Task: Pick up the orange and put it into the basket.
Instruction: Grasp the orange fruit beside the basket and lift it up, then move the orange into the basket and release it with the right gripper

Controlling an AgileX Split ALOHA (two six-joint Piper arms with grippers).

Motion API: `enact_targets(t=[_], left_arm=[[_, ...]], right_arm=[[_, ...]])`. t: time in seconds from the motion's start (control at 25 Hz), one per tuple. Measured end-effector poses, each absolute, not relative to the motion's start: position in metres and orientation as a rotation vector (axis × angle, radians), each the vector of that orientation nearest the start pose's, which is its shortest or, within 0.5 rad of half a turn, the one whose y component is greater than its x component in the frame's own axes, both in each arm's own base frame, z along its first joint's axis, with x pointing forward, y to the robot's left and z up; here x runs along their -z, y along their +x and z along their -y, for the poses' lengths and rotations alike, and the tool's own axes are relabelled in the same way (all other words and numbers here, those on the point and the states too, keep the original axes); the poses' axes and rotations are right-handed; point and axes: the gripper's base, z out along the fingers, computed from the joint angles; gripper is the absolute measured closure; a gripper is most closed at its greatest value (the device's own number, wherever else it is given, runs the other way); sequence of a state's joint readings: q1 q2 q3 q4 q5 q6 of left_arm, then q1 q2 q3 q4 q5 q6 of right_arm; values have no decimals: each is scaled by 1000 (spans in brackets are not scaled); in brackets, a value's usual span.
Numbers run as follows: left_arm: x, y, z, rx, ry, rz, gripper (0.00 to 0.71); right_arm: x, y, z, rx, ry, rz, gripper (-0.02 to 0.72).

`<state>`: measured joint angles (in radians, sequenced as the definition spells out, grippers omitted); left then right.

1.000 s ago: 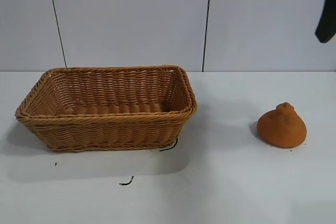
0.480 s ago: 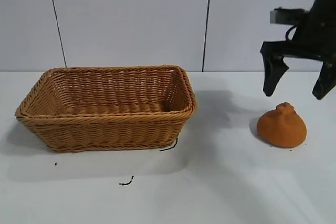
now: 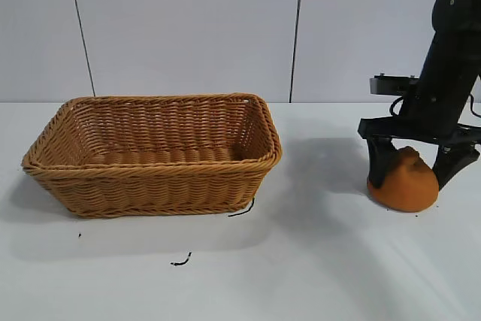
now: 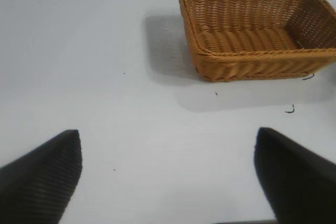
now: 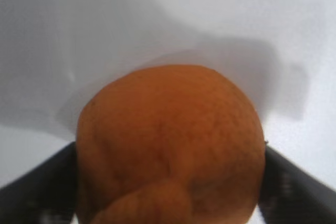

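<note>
Right gripper (image 3: 415, 165) lowered, fingers (image 3: 379, 163) straddling orange (image 3: 403, 183)

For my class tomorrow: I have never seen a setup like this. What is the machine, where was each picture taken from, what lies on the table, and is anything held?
This is a robot with two arms, each ending in a two-fingered tool. One picture is from a camera outside that faces the arms; the other two are from cameras on the wrists.

On the white table stand a woven basket, with nothing in it, and, apart from it, an orange with a knob on top.

In the outside view the right tool points down with one dark finger on each side of the orange. The right wrist view shows the fruit filling the gap between them. It rests on the table, not yet lifted.

The left tool hangs open over bare table, away from the basket, holding nothing.
</note>
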<state>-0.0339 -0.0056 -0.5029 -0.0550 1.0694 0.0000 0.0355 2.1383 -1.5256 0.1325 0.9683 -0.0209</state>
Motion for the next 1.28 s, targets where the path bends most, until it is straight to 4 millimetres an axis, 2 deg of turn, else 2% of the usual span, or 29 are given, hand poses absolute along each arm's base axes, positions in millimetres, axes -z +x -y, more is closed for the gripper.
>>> enact_targets(t=[0.36, 0.6, 0.76, 0.92, 1.28], left_arm=[[-277, -7, 4, 87, 38, -2044, 71], [-277, -7, 4, 87, 38, -2044, 71], [-277, -7, 4, 87, 38, -2044, 71], [-277, -7, 4, 87, 38, -2044, 71], [-277, -7, 4, 87, 38, -2044, 71]], right_arm=[[-251, 438, -26, -186, -26, -2878, 511], [-299, 448, -28, -192, -22, -2758, 511], [-315, 449, -42, -198, -68, -2706, 511], [-316, 445, -75, -214, -170, -2705, 511], [-318, 414, -191, -304, -514, -2618, 511]])
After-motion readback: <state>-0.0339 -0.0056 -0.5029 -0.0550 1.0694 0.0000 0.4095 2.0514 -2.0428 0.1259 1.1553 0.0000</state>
